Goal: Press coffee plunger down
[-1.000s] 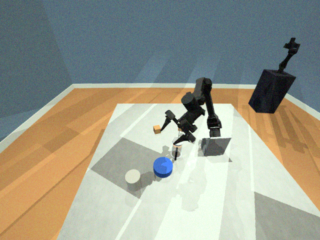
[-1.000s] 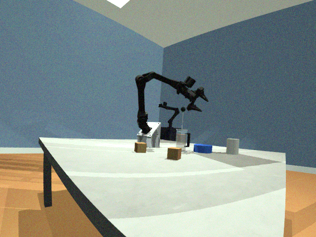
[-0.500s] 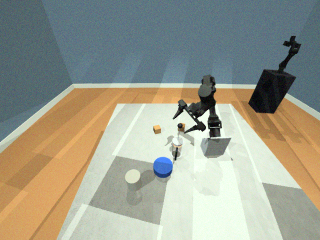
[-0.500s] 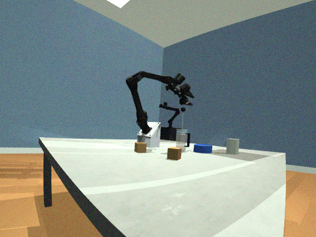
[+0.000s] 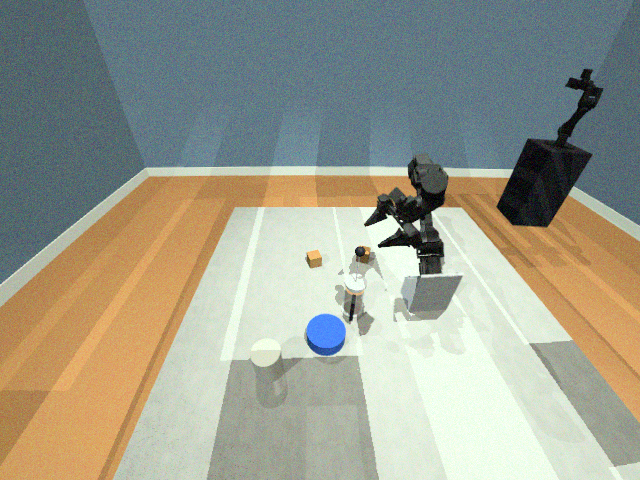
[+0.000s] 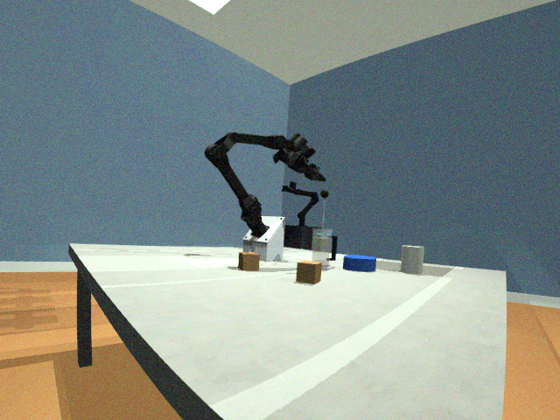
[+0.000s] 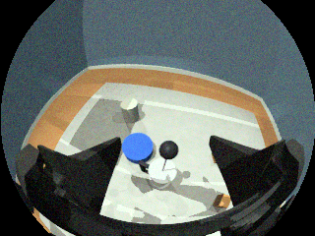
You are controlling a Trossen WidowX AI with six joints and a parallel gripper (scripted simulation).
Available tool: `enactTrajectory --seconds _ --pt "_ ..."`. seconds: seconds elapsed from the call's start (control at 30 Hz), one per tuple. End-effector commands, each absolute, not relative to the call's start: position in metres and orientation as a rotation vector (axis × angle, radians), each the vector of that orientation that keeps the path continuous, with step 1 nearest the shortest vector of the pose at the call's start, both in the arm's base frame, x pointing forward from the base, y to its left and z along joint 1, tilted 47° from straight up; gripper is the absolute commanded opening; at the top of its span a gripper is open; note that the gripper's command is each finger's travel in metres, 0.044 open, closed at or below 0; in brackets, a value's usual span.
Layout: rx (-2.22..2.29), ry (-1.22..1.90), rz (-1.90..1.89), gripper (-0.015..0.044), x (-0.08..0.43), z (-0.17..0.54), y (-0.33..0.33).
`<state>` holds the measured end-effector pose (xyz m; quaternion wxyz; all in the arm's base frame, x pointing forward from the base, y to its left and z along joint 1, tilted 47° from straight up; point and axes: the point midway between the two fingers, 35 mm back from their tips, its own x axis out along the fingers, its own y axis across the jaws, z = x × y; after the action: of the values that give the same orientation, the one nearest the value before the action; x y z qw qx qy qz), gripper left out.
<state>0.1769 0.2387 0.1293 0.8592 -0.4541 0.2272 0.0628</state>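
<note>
The coffee press [image 5: 353, 302] [image 6: 321, 249] [image 7: 162, 172] stands upright, a clear jug with a pale lid and a dark handle [image 5: 352, 308] [image 6: 334, 248]. Its thin rod rises high above the lid to a round black knob [image 5: 359, 251] [image 6: 324, 193] [image 7: 168, 149], so the plunger is up. My gripper [image 5: 372, 235] [image 6: 324, 179] [image 7: 166, 142] is wide open and empty. In the exterior view its fingertips are above the knob, with a small gap. In the wrist view the knob shows between the two fingers, beyond the tips.
A blue disc [image 5: 325, 333] [image 6: 359, 262] [image 7: 138, 147] lies close to the press on its handle side. A pale cylinder [image 5: 266, 353] [image 6: 412, 260] [image 7: 130, 110] stands beyond it. Two orange-brown cubes [image 5: 314, 258] [image 6: 309, 272] [image 6: 248, 262] lie on the other side. A grey wedge [image 5: 434, 293] is by the arm's base.
</note>
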Motion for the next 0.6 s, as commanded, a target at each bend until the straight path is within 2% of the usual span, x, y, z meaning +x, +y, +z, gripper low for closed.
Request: enactTrajectory --seconds 0.0,0.57 --pt "-0.882 0.453 0.098 0.0440 0.176 0.113 0.206" --pt "-0.881 0.459 0.100 0.0440 0.190 0.103 0.202"
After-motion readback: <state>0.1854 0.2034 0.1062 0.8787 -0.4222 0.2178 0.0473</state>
